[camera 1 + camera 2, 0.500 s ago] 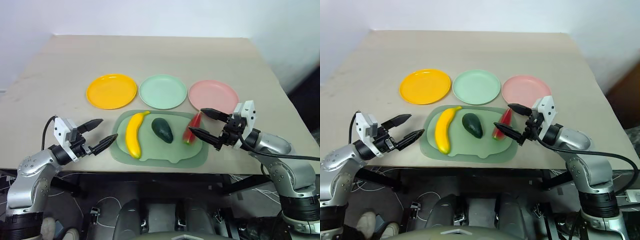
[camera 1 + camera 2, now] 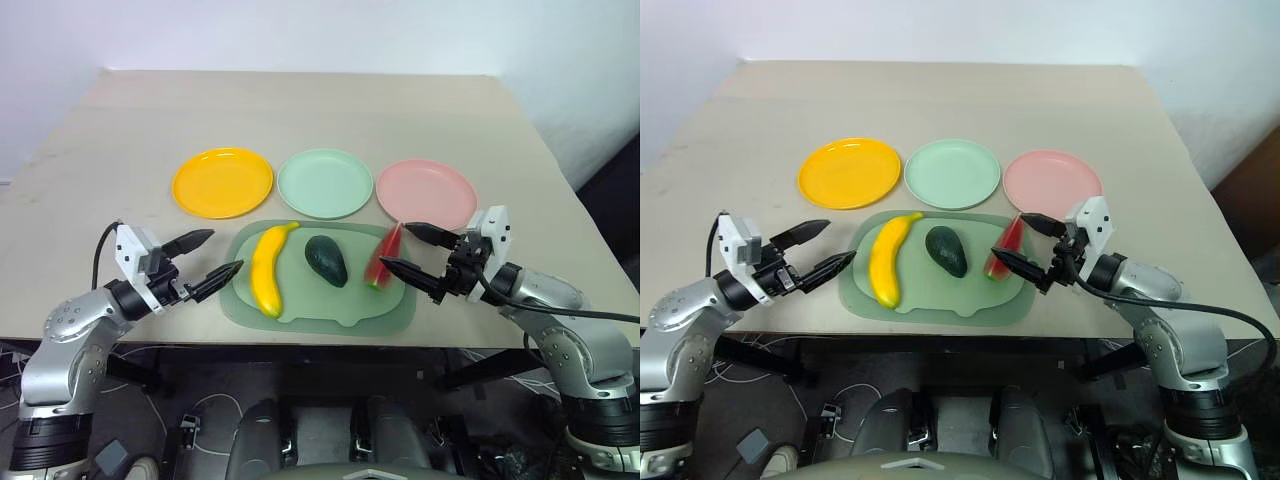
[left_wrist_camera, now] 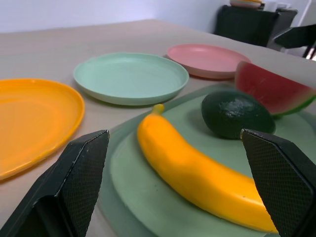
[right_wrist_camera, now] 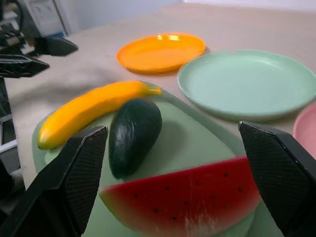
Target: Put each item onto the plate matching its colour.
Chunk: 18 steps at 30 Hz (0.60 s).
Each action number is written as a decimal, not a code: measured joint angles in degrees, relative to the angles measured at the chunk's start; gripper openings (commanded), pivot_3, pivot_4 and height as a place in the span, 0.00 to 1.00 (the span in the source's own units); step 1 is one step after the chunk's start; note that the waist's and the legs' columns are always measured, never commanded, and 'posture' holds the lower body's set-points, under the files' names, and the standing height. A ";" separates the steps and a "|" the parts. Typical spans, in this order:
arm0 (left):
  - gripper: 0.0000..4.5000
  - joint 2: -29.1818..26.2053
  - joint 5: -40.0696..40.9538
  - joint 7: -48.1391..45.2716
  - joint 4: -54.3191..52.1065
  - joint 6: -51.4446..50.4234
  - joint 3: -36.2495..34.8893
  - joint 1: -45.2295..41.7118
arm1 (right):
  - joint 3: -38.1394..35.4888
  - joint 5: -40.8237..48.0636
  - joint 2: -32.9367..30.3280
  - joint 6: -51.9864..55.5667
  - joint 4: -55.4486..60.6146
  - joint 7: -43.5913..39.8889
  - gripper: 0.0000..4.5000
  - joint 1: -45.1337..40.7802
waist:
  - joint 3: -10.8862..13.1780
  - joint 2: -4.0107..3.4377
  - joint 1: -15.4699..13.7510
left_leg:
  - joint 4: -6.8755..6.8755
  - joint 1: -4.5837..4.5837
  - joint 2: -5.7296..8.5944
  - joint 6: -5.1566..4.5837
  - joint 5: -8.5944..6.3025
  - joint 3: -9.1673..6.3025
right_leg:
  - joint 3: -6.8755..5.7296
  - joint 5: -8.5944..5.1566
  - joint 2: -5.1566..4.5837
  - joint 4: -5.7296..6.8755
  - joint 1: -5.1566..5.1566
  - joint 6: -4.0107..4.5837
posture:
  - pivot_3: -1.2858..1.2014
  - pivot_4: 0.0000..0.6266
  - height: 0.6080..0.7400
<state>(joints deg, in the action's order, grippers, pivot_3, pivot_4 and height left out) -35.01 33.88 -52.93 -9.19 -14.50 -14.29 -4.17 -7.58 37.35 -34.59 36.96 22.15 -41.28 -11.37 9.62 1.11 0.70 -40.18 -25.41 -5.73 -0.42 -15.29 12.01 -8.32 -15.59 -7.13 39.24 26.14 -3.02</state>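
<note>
Long curved yellow banana [image 2: 266, 283], dark green oval avocado [image 2: 326, 260], red watermelon wedge [image 2: 384, 257] with green rind, all on the pale green mat [image 2: 390, 312], orange-yellow plate [image 2: 222, 182], mint green plate [image 2: 325, 183], pink plate [image 2: 427, 193] bare behind, left gripper [image 2: 205, 259] spread wide beside the banana, right gripper [image 2: 408, 247] spread wide around the wedge's end, gripping nothing.

My left gripper [image 3: 173, 187], looking across the mat.

My two black fingers [image 3: 74, 182] stand wide apart with nothing between them, and the yellow banana [image 3: 197, 173] lies on the pale green mat [image 3: 123, 173] just ahead of them. Beside the banana on the same mat sits the dark green avocado [image 3: 237, 114], and a little beyond the avocado is the red watermelon wedge [image 3: 271, 91]. Beyond the banana, off the mat on the beige surface [image 3: 74, 39], stand the orange-yellow plate [image 3: 29, 123], the mint green plate [image 3: 131, 76] and the pink plate [image 3: 210, 57], all bare.
</note>
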 measured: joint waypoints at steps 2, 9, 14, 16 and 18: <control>0.99 0.66 -0.28 -0.48 0.89 0.29 0.88 -1.00 | -0.28 3.09 -1.39 6.79 1.81 2.74 1.00 -1.86 | 0.00 0.00 0.06 | -0.01 0.00 -0.01 0.00 0.00 -0.01 | 0.00 0.00 -0.01 0.00 0.00 0.00 | 0.52 0.24 0.66; 0.99 2.99 -1.94 -0.82 1.51 1.14 4.62 -2.58 | -0.73 8.87 -4.82 25.89 2.04 10.63 1.00 -9.75 | 0.00 0.01 0.09 | 0.01 -0.03 0.00 -0.01 0.00 -0.01 | 0.01 0.00 -0.01 -0.01 0.04 0.01 | 0.52 0.24 0.66; 0.99 2.92 -2.25 -2.05 1.63 1.61 4.80 -3.22 | -2.31 13.66 -1.84 38.73 -1.13 16.55 1.00 -17.28 | -0.01 0.01 0.23 | 0.01 -0.04 -0.01 -0.01 0.00 0.01 | 0.01 0.01 0.00 0.00 0.06 0.01 | 0.52 0.24 0.66; 0.99 2.97 -2.58 -2.11 1.75 1.83 5.12 -3.37 | -2.74 14.13 -0.70 42.34 -2.36 18.58 1.00 -19.62 | -0.01 0.01 0.12 | 0.01 -0.05 0.00 -0.01 0.00 0.02 | 0.01 0.01 0.00 0.00 0.06 0.01 | 0.52 0.24 0.66; 0.99 3.25 -2.96 -2.29 2.29 2.34 5.76 -3.49 | -3.67 14.04 2.01 47.21 -4.39 21.80 1.00 -22.74 | -0.01 0.00 0.12 | 0.01 -0.06 0.00 -0.01 0.00 0.03 | 0.01 0.02 0.00 0.01 0.07 0.01 | 0.52 0.24 0.66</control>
<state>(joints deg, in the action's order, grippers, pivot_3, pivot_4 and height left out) -31.77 30.92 -55.22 -6.90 -12.16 -8.53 -7.65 -11.25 51.39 -32.58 84.17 17.76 -19.48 -34.11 9.61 1.11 0.82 -40.17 -25.46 -5.73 -0.43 -15.29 12.03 -8.31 -15.58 -7.14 39.25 26.21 -3.01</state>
